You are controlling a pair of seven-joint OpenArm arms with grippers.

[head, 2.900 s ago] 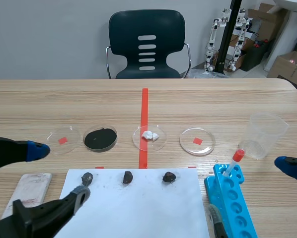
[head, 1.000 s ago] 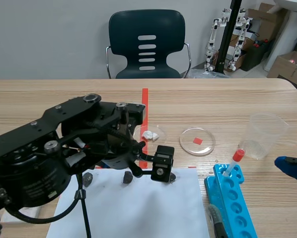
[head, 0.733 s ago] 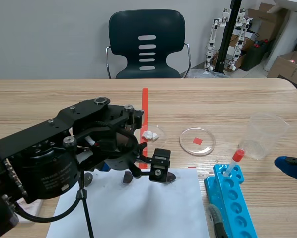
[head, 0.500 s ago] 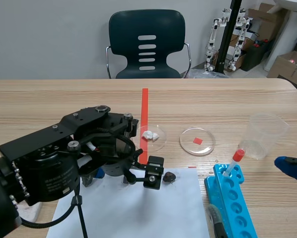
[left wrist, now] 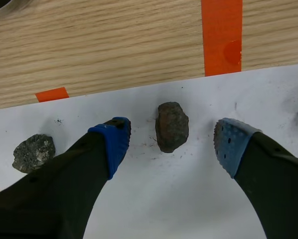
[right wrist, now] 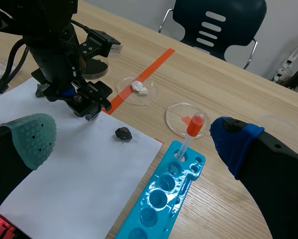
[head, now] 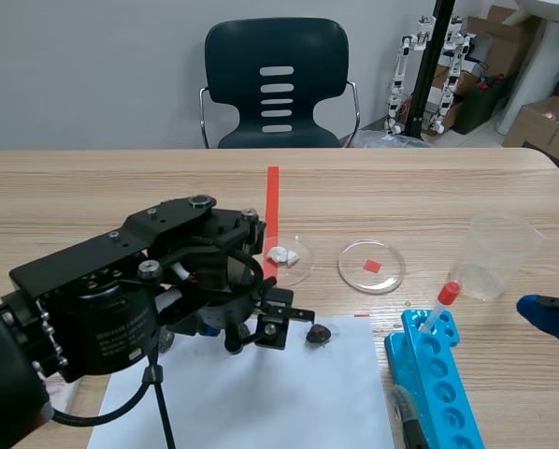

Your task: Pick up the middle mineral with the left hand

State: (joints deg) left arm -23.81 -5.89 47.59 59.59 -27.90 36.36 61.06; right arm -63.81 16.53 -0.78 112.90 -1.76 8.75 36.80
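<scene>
Middle mineral [left wrist: 172,126]: on white paper [left wrist: 189,209], between the left jaws.
Brown lump lying flat. The left jaws are half open, closing, and hold nothing, with a blue pad [left wrist: 115,142] on either side of the lump, neither touching it. A grey mineral [left wrist: 33,151] lies outside one finger, and a third mineral [head: 318,333] just past the arm. The right jaws are wide open and empty, well apart, above the blue rack [right wrist: 161,196]. The paper lies on the table [head: 401,187].
</scene>
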